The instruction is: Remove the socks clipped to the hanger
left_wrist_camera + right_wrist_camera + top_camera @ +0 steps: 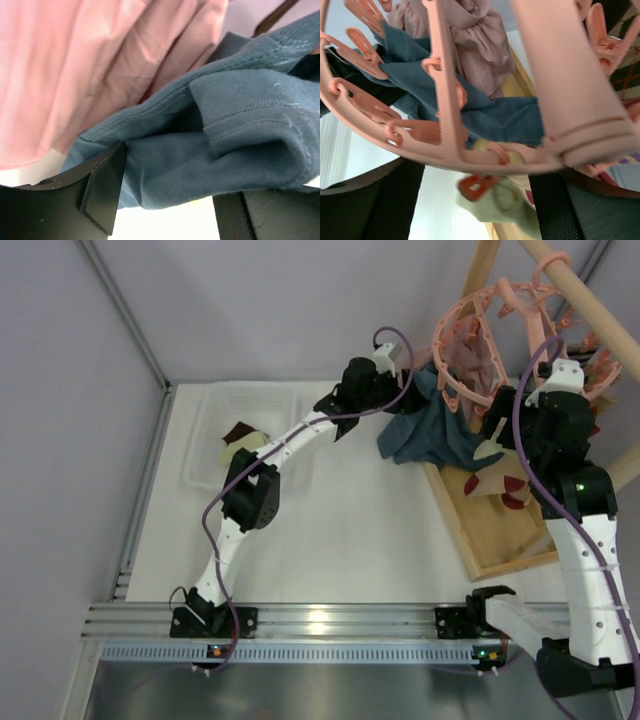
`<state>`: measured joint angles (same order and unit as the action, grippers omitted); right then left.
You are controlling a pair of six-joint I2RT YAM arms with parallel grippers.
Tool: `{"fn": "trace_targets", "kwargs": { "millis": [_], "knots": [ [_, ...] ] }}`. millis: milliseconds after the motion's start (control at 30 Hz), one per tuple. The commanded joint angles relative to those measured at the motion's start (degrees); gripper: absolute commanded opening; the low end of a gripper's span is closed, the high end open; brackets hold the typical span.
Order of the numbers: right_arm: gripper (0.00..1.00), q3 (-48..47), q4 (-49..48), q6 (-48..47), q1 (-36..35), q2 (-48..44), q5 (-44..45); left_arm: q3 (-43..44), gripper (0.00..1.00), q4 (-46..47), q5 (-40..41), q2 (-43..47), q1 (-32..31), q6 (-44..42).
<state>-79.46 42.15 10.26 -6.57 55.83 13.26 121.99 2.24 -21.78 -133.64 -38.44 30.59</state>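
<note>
In the way: a teal cloth [235, 125] and a pink garment [75, 65] hang bunched at the hanger [490, 335], at the far right corner under a wooden pole [590, 305].
Left gripper [170, 185]: fingers apart, with teal folds between them.
Right gripper [477, 200]: fingers apart just under the ring, where a pale sock [507, 205] dangles at an orange clip [475, 185].
Bin [265, 405], far left: holds a maroon sock [238, 430] and a cream sock [247, 445].
Wooden tray [500, 535], right edge: holds red pieces [512, 492]; I cannot tell what they are.

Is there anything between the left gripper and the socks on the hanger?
Yes. The teal cloth lies bunched between the open fingers of the left gripper, with the pink garment behind it. No sock shows in that view. In the right wrist view, a pale sock hangs clipped under the hanger.
</note>
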Motion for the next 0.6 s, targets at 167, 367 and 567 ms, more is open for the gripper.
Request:
{"fn": "trace_targets", "kwargs": {
  "millis": [167,367,567],
  "knots": [
    [0.68,1.4,-9.5,-0.6,0.7,-1.1,-4.2,-3.3,0.68,2.3,-5.6,3.8,-0.1,-1.2],
    [0.54,2.5,-10.3,-0.5,0.6,-1.3,-5.3,-13.3,0.66,2.4,-7.2,10.3,-1.7,-4.3],
    [0.49,1.9,-10.5,1.3,0.7,-1.5,-7.4,-26.8,0.68,4.8,1.3,21.6,-8.0,-13.7]
  ]
}}
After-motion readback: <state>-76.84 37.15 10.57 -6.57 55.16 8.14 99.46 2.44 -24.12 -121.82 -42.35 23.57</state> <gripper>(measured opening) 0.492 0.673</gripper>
